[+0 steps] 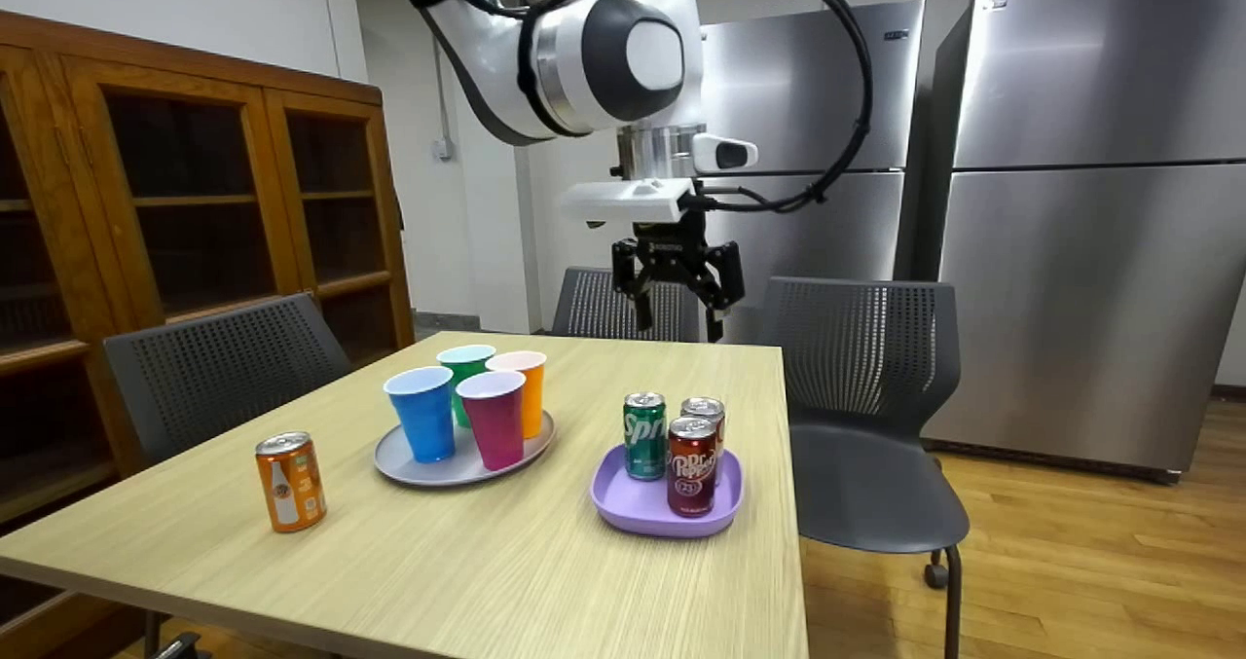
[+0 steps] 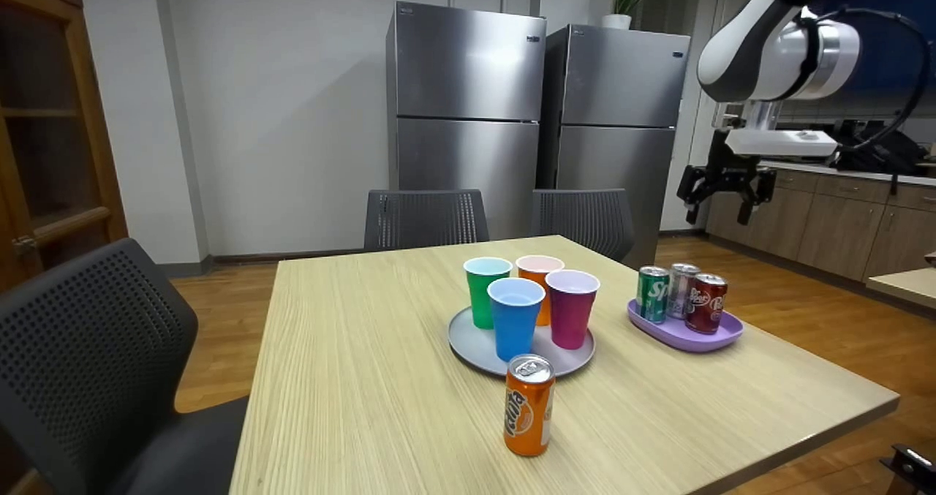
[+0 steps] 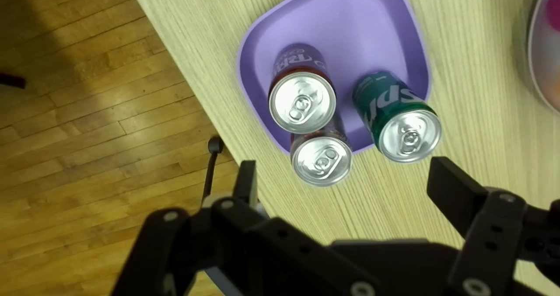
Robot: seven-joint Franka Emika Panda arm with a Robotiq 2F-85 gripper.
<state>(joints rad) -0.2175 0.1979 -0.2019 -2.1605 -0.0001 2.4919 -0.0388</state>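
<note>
Black gripper [image 1: 679,326], jaws spread wide, hangs higher than a rounded purple tray [image 1: 638,517] — inside stand a green Sprite can [image 1: 644,443] and dark-red Dr Pepper can [image 1: 691,474].

The arm [image 1: 565,60] enters from the top in both exterior views and slopes down to the wrist [image 1: 657,153]. The wrist is bent relative to the arm; its final axis points nearly straight down. The gripper [image 1: 679,328] hangs directly below the wrist, suspended in mid-air. Its jaws stand wide apart. The fingers [image 3: 457,195] point downward and are roughly parallel, with a broad gap between them. In the wrist view, one finger appears on each side of the lower area.
</note>
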